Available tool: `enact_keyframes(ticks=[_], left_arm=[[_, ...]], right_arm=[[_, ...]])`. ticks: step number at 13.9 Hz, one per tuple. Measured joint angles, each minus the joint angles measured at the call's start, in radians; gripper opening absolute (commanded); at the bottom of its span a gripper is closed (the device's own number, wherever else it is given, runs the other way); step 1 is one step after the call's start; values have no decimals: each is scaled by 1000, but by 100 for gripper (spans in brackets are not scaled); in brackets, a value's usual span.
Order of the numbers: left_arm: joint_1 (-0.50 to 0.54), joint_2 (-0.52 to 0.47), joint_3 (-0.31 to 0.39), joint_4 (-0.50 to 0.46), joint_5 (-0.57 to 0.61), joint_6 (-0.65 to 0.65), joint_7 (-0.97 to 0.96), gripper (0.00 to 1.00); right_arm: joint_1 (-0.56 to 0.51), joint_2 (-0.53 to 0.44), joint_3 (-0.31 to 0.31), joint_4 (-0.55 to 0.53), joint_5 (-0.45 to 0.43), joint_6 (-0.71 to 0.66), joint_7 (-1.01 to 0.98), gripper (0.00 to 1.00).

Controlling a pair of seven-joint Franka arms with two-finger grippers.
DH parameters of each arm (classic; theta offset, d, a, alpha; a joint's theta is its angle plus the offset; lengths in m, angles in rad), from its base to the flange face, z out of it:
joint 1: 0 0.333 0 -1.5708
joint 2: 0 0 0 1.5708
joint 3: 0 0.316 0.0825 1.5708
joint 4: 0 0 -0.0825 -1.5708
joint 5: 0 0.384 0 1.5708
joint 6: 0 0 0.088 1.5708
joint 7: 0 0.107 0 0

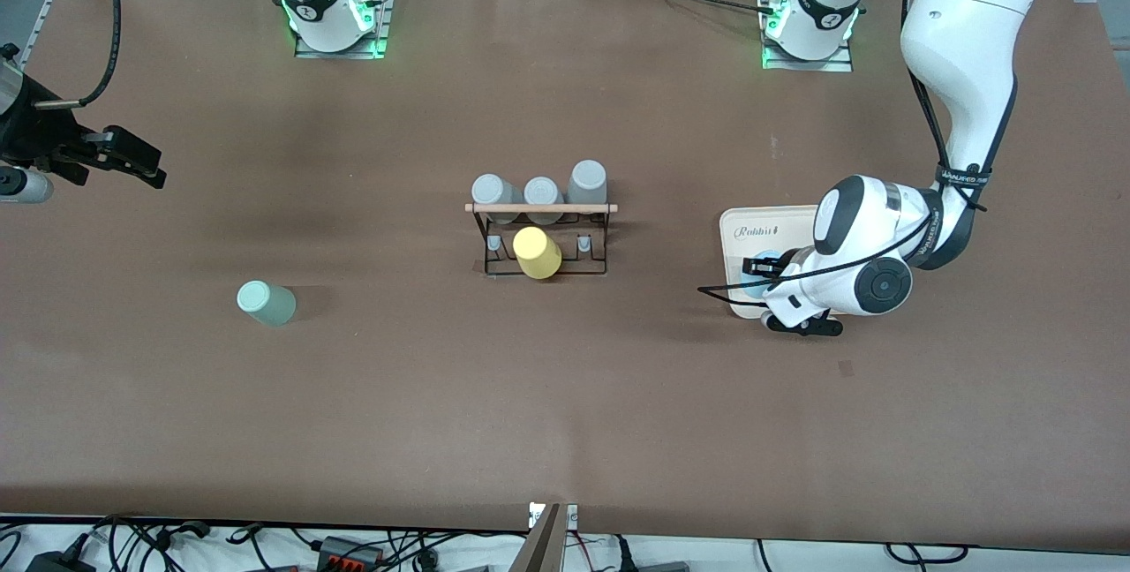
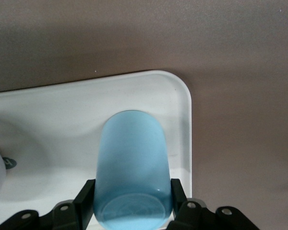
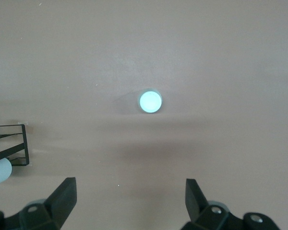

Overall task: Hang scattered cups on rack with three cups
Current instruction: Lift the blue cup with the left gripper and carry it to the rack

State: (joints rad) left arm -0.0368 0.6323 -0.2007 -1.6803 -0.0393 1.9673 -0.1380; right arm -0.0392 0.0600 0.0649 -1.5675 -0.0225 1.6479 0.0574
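In the front view, you see the rack [image 1: 540, 237] at mid-table, with three grey tumblers [image 1: 540, 192] on the pegs along its edge farther from the camera and a yellow tumbler [image 1: 537, 253] on a peg at its nearer edge. Your left gripper [image 1: 761, 276] is down over the beige tray [image 1: 750, 232] toward the left arm's end of the table, and only a sliver of the light blue cup [image 1: 764, 260] shows between its fingers. Your right gripper [image 1: 124, 157] hangs in the air over bare table at the right arm's end. The mint-green cup [image 1: 266, 303] stands upside down on the table, well apart from that gripper and nearer to the camera than the rack.

In the left wrist view, the light blue cup [image 2: 132, 170] sits on the tray [image 2: 86, 105] directly between the left gripper's [image 2: 133, 201] fingers [image 2: 85, 203], and both pads press against its sides, so it is pinching the cup.

In the right wrist view, the right gripper [image 3: 131, 197] has its fingers [image 3: 67, 194] spread wide with nothing between them. The mint-green cup [image 3: 150, 101] lies well ahead of the fingertips, roughly centred between them, and a corner of the rack [image 3: 12, 143] shows off to one side.
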Motion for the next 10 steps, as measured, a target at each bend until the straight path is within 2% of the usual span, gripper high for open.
enact_keyframes(ticks=[1,3,7,10], left_arm=[[0,0,-1,3,0,0,0,1],[-2,-9,-26,35,0,-29,4,1],[-66,-42,-98,229,0,-263,-21,1],[-174,-51,-103,337,-1,-321,-51,1]], right_arm=[[0,0,0,0,0,0,0,100],[0,0,0,0,0,0,0,100],[0,0,0,0,0,0,0,100],[0,0,0,0,0,0,0,100]])
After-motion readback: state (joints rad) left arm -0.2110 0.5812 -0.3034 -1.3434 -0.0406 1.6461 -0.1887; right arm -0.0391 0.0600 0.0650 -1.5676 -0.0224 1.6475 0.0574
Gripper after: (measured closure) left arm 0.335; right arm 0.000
